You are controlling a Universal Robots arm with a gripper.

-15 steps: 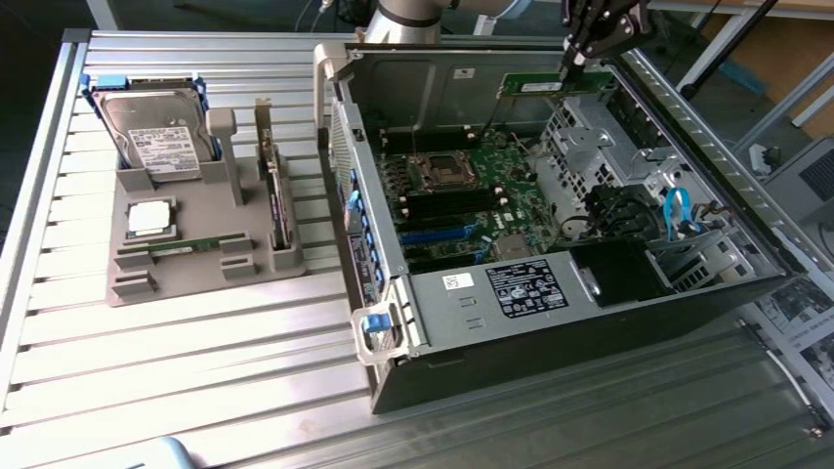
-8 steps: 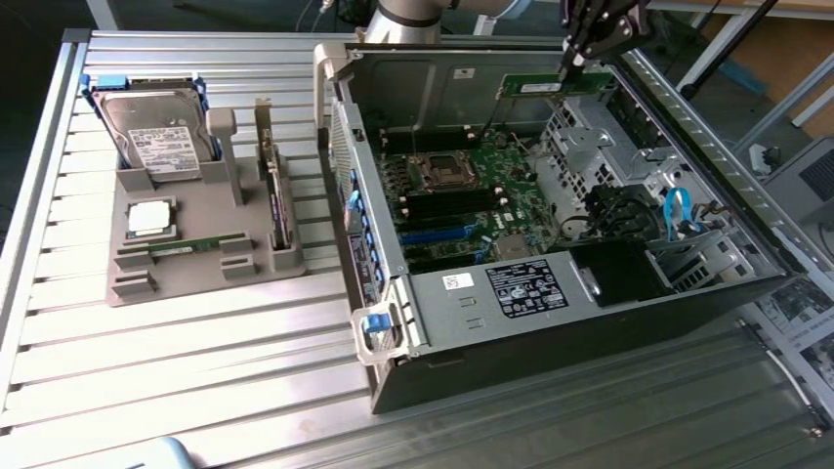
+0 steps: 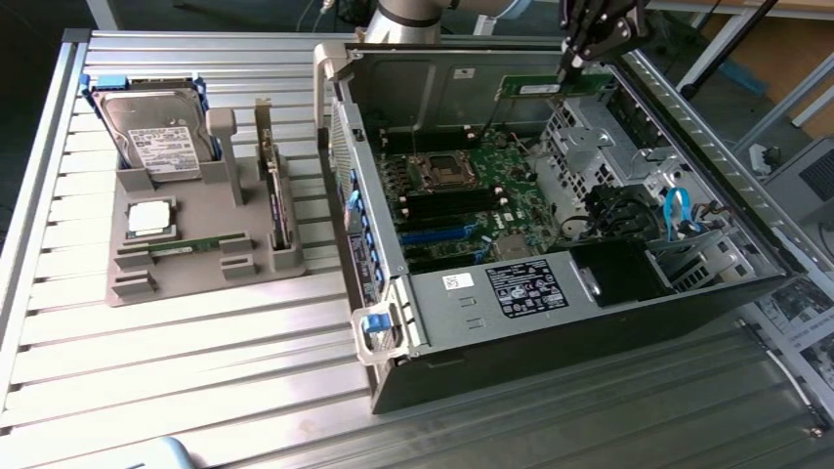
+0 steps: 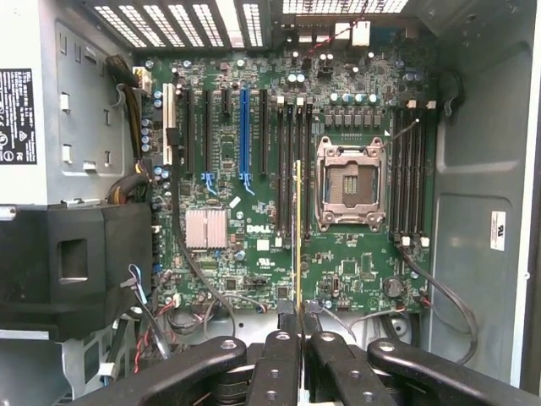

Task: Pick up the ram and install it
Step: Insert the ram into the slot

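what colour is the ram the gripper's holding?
Green. In the exterior view the ram shows best, broadside; the wrist view has it edge-on.

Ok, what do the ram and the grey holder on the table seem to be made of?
The ram: green circuit-board laminate, matte, with a yellowish edge in the wrist view. The holder: likely plastic, uniform matte grey with blocky moulded slots.
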